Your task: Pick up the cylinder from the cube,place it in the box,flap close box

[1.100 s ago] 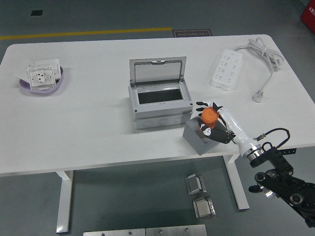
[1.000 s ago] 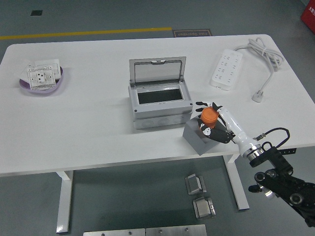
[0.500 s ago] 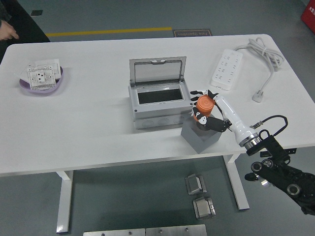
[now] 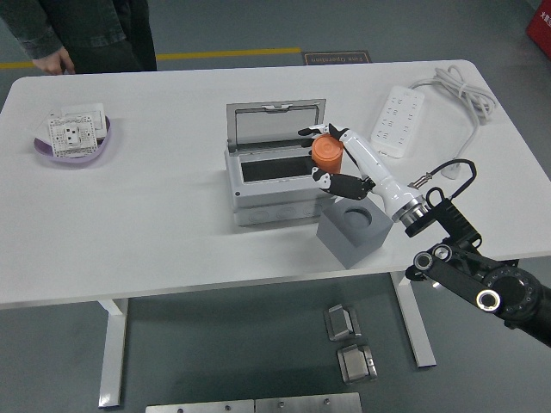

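Gripping the orange cylinder [image 4: 326, 152], the right hand [image 4: 331, 159] holds it upright above the right end of the open grey box [image 4: 277, 191], fingers wrapped round its smooth, stubby body. Just beside, the grey cube [image 4: 353, 231] shows its round socket on the white bench [image 4: 155, 215].

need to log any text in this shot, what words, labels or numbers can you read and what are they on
Nothing here reads clearly.
Floor sign behind the table: a line of light print, too blurred to read.
Red object at the top right edge: a white mark, too small to read.
Power strip, socket plate in the purple dish, grey box, orange cylinder in the right hand, grey cube: no readable print.
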Action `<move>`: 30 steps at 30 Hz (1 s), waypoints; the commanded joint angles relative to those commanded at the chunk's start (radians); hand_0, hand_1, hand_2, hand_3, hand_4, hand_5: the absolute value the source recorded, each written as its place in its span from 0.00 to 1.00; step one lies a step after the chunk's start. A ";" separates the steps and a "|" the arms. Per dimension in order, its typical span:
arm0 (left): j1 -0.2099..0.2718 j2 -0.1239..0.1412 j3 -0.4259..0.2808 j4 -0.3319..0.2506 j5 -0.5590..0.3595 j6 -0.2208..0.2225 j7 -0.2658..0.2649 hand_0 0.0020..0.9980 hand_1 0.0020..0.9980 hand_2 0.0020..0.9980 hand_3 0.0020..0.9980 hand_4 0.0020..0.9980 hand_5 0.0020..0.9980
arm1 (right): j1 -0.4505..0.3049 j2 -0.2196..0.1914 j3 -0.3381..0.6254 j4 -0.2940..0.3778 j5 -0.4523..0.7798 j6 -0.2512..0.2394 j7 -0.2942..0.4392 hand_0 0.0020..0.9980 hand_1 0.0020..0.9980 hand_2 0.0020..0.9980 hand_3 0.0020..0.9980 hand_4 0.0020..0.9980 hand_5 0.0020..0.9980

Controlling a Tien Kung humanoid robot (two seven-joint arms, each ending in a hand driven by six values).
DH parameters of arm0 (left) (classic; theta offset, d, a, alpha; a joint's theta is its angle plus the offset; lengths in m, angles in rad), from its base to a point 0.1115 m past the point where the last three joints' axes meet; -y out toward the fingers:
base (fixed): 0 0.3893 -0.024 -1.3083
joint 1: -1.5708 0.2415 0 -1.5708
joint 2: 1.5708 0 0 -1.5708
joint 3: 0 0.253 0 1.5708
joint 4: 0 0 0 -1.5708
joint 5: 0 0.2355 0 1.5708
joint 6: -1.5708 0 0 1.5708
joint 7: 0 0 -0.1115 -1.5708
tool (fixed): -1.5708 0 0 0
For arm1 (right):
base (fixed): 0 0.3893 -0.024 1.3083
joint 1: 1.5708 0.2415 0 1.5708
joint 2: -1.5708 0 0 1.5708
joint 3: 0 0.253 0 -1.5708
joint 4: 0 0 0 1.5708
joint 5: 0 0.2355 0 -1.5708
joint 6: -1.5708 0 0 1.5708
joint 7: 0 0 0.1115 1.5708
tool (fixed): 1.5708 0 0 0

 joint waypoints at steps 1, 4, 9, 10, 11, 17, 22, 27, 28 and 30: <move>0.000 0.001 0.001 0.000 -0.001 0.000 0.000 0.74 0.76 0.75 0.85 0.71 0.37 | 0.020 0.008 -0.010 -0.017 -0.011 0.008 -0.012 0.04 0.31 0.64 0.49 0.00 0.00; -0.002 0.003 0.007 0.000 -0.007 0.001 -0.001 0.74 0.76 0.75 0.84 0.71 0.36 | 0.080 0.029 -0.044 -0.068 -0.044 0.034 -0.048 0.00 0.18 0.62 0.47 0.00 0.00; -0.006 0.010 0.011 0.000 -0.009 0.001 -0.002 0.74 0.76 0.75 0.84 0.71 0.36 | 0.179 0.065 -0.115 -0.160 -0.071 0.068 -0.085 0.00 0.18 0.62 0.47 0.00 0.00; -0.007 0.011 0.012 0.000 -0.009 0.002 -0.002 0.74 0.76 0.75 0.84 0.70 0.36 | 0.201 0.074 -0.135 -0.181 -0.072 0.072 -0.089 0.00 0.16 0.61 0.46 0.00 0.00; -0.008 0.012 0.014 0.000 -0.010 0.002 -0.002 0.74 0.76 0.75 0.84 0.70 0.36 | 0.222 0.082 -0.153 -0.202 -0.073 0.075 -0.091 0.00 0.16 0.61 0.46 0.00 0.00; -0.016 0.016 0.018 0.000 -0.011 0.002 -0.001 0.73 0.76 0.75 0.84 0.71 0.37 | 0.333 0.120 -0.260 -0.306 -0.082 0.083 -0.094 0.00 0.15 0.52 0.40 0.00 0.00; -0.021 0.019 0.016 0.000 -0.008 0.003 -0.001 0.73 0.76 0.75 0.84 0.68 0.33 | 0.397 0.149 -0.346 -0.367 -0.078 0.085 -0.090 0.00 0.14 0.45 0.36 0.00 0.00; -0.027 0.022 0.007 -0.001 0.005 0.002 0.002 0.73 0.76 0.75 0.84 0.68 0.33 | 0.436 0.182 -0.430 -0.413 -0.044 0.072 -0.068 0.00 0.14 0.45 0.36 0.00 0.00; -0.029 0.022 0.006 -0.001 0.006 0.002 0.003 0.73 0.76 0.75 0.84 0.68 0.32 | 0.439 0.186 -0.442 -0.418 -0.039 0.070 -0.065 0.00 0.14 0.44 0.36 0.00 0.00; -0.032 0.022 0.005 -0.001 0.008 0.002 0.003 0.73 0.76 0.75 0.84 0.68 0.32 | 0.448 0.194 -0.468 -0.429 -0.028 0.066 -0.056 0.00 0.14 0.44 0.36 0.00 0.00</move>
